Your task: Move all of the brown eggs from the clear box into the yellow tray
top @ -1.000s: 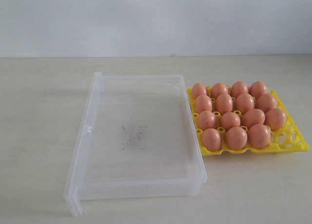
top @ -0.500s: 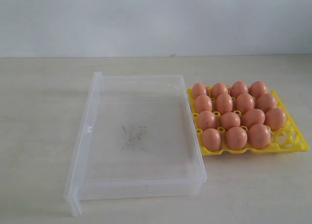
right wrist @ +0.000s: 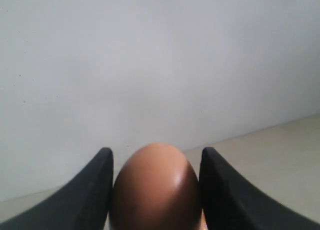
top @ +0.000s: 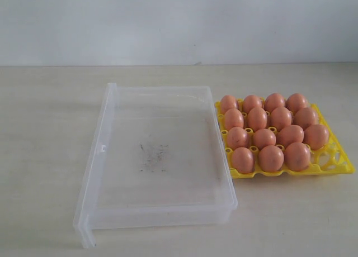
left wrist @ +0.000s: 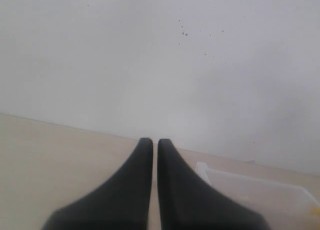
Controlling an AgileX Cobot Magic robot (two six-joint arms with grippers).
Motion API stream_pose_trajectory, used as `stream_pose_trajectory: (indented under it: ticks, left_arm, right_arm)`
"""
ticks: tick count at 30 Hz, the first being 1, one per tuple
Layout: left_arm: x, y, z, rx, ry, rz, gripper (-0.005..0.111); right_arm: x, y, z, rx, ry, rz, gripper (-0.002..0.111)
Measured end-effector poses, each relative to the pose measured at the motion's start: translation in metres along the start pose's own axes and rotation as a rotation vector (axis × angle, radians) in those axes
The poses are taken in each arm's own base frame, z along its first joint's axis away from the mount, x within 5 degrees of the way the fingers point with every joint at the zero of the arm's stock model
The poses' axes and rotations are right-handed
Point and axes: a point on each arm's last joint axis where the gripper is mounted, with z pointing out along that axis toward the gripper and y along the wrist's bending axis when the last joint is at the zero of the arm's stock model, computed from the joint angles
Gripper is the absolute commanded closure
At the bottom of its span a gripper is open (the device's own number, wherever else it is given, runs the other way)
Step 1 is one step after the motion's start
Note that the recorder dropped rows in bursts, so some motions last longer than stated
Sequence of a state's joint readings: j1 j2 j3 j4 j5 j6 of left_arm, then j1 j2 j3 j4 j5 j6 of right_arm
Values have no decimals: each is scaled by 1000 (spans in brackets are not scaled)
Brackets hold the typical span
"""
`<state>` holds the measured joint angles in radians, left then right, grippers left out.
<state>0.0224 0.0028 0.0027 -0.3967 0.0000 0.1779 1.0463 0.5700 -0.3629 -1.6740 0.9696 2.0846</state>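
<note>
We see the box point(top: 98, 156) lying on the table point(top: 45, 156) in the exterior view, its bare floor marked by dark smudges point(top: 154, 156). The tray point(top: 342, 166) sits at the box's 3 o'clock, just beside its wall. Fifteen eggs point(top: 263, 138) fill the tray's cups: four in each of the three rows toward 12 o'clock, and three in the row at 6 o'clock. The cup point(top: 330, 155) at the tray's 5 o'clock corner stands open, with an egg at its 9 o'clock and another at its 12 o'clock.

In the right wrist view the right gripper point(right wrist: 156, 152) holds one egg point(right wrist: 156, 190) between its two dark fingers point(right wrist: 95, 190), which sit close against either side of it. A pale wall point(right wrist: 150, 65) stands behind. We cannot tell where over the table that gripper hangs.

In the left wrist view the left gripper point(left wrist: 151, 142) holds nothing. Its fingers stand almost together, with only a thin slit between them. A corner of the box shows beyond it.
</note>
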Motion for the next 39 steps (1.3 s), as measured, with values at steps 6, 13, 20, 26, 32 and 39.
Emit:
stream_pose_trajectory:
  ticks: [6, 13, 20, 26, 32, 39]
  left_arm:
    - [0, 0, 0, 0, 0, 0, 103]
    - [0, 0, 0, 0, 0, 0, 103]
    - [0, 0, 0, 0, 0, 0, 103]
    - [0, 0, 0, 0, 0, 0, 103]
    - [0, 0, 0, 0, 0, 0, 103]
    - [0, 0, 0, 0, 0, 0, 103]
  right_arm:
    - [-4, 21, 1, -143, 191, -564, 109]
    - [32, 34, 11, -524, 399, -875, 109]
    - [48, 12, 76, -245, 298, -259, 109]
    - [85, -12, 81, -191, 102, -1, 109]
    - [113, -36, 88, 24, 216, -139, 109]
    - [131, -57, 94, 222, 302, -195, 109]
